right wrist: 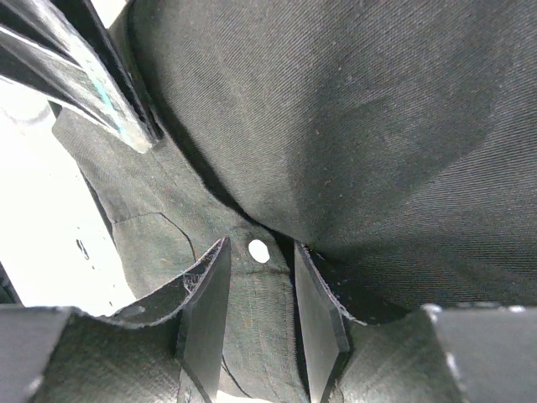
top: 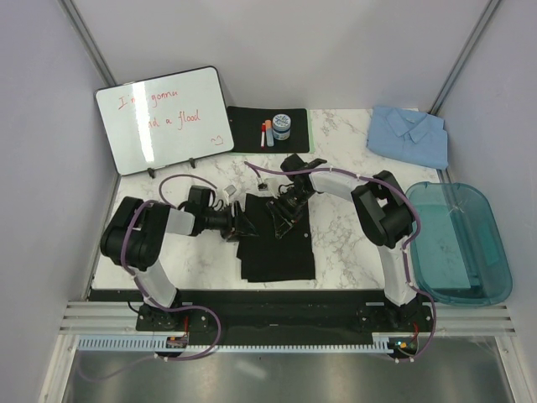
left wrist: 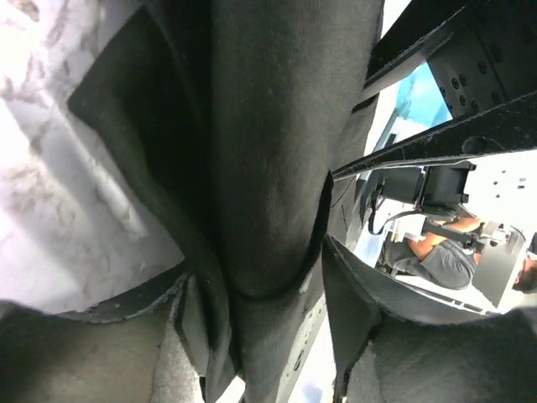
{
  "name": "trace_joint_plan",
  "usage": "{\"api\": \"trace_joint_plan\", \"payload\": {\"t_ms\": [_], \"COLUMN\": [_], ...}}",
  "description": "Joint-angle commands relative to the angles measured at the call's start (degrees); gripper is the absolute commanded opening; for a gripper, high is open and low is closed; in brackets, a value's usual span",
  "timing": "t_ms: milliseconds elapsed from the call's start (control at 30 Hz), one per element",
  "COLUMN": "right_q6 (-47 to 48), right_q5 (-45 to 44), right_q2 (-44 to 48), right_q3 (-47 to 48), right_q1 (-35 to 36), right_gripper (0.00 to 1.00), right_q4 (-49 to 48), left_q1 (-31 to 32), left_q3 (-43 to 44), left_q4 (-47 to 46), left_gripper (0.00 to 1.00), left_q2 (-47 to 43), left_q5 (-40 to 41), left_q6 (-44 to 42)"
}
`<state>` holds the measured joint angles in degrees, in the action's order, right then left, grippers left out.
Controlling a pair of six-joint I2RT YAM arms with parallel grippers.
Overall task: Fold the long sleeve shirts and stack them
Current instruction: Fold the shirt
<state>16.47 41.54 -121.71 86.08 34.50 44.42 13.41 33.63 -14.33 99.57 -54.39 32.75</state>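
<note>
The black shirt (top: 277, 243) lies partly folded in the middle of the table, bunched up at its far edge. My left gripper (top: 237, 225) is at the shirt's left side. In the left wrist view a thick fold of the black shirt (left wrist: 268, 168) runs between its fingers (left wrist: 357, 323) and touches both tips. My right gripper (top: 282, 211) is over the shirt's middle. In the right wrist view its jaws stand a little apart over the shirt's buttoned strip (right wrist: 260, 294), with a dark fold (right wrist: 352, 126) rising beyond the tips. The light blue shirt (top: 409, 134) lies folded at the back right.
A teal bin (top: 460, 243) stands at the right edge. A whiteboard (top: 164, 117) leans at the back left. A black green-edged mat (top: 247, 134) at the back centre carries a small jar (top: 281, 126) and markers.
</note>
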Motion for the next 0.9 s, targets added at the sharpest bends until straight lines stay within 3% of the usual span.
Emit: {"api": "trace_joint_plan", "payload": {"t_ms": [0, 67, 100, 200, 367, 600, 867], "right_q6": [1.4, 1.2, 1.0, 0.3, -3.4, -4.6, -1.4], "right_q5": [-4.2, -4.1, -4.0, -3.6, 0.0, 3.3, 4.1], "right_q2": [-2.4, -2.3, -2.2, -1.2, 3.1, 9.0, 15.0], "right_q3": [0.5, 0.5, 0.5, 0.7, 0.6, -1.8, -7.9], "right_q1": [-0.3, -0.3, -0.3, -0.7, -6.4, -14.5, -19.0], "right_gripper": [0.45, 0.46, 0.46, 0.49, 0.65, 0.66, 0.66], "right_q4": [-3.8, -3.7, -3.7, -3.4, -1.9, 0.4, 2.9], "left_q1": [1.3, 1.3, 1.2, 1.1, 0.0, -3.6, -4.1], "left_q3": [-0.8, 0.1, 0.5, 5.1, 17.9, 33.0, 70.5], "left_q4": [-2.6, -0.9, 1.0, 17.2, 40.5, 61.3, 78.1], "left_gripper": [0.51, 0.43, 0.25, 0.02, 0.02, 0.02, 0.02], "left_q2": [2.5, 2.0, 1.5, -1.7, -5.1, -0.3, 9.8], "left_q5": [2.8, 3.2, 3.3, 8.1, 18.1, 30.3, 54.1], "left_q6": [1.4, 1.2, 0.4, -7.8, -24.8, -39.0, -55.1]}}
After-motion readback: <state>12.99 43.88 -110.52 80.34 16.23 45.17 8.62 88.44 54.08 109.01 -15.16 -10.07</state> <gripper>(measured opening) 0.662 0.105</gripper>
